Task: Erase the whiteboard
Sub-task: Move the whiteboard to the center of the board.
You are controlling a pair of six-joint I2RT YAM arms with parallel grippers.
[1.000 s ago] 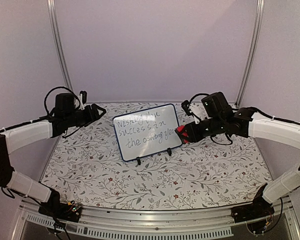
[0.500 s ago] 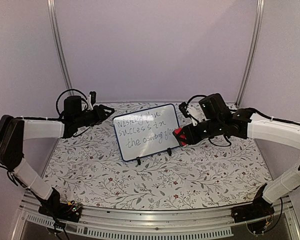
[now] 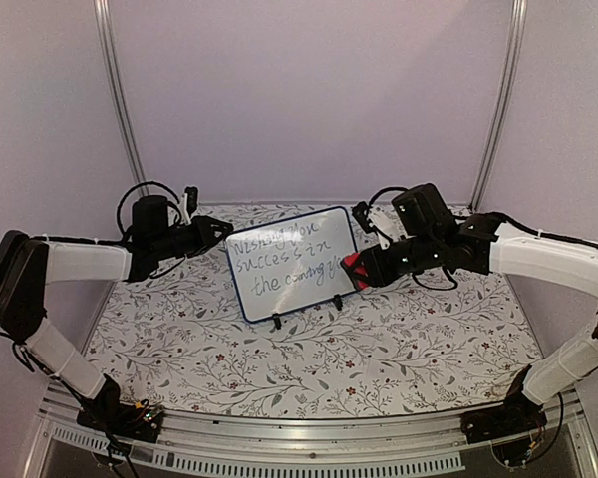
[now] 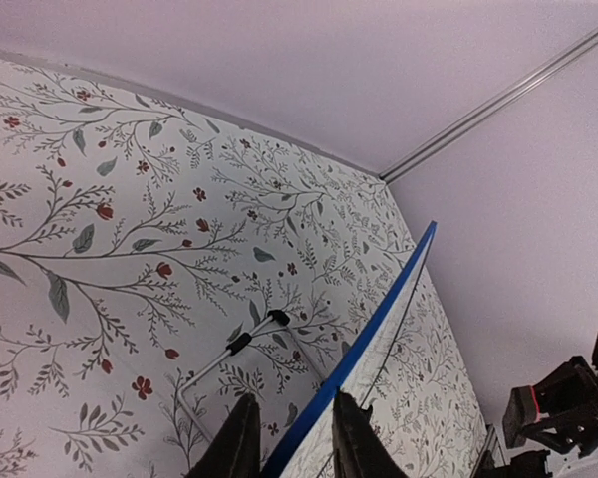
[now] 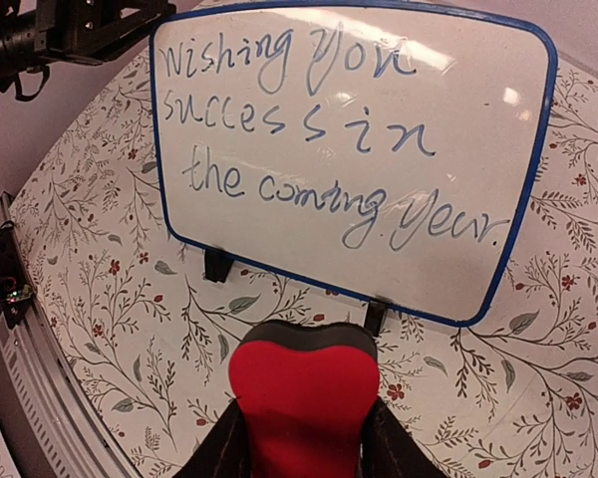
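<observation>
The left arm has swung in from the left side of the table (image 3: 399, 349) over the past second, and the left gripper (image 3: 211, 235) now sits right at the left edge of the whiteboard (image 3: 293, 263). Its jaws, wide apart a moment ago, have drawn close together. From the left wrist camera the two fingers (image 4: 241, 443) stand on either side of the blue frame (image 4: 379, 319), which runs up between them. I cannot tell whether the pads are already pressing on it or just short of it.

The board itself has not budged. It stands on its little black feet toward the far middle of the table, face tilted up, and every line of writing (image 5: 319, 129) is still on it.

On the right, the right gripper (image 3: 357, 269) is clamped on the red block (image 3: 351, 263), and it has crept a little nearer, so the block is now just beside the board's right edge, low down.

To my eye the left arm is there to steady the board so it won't slide or tip when the block is dragged across. No wiping has begun, so the job is still all ahead
</observation>
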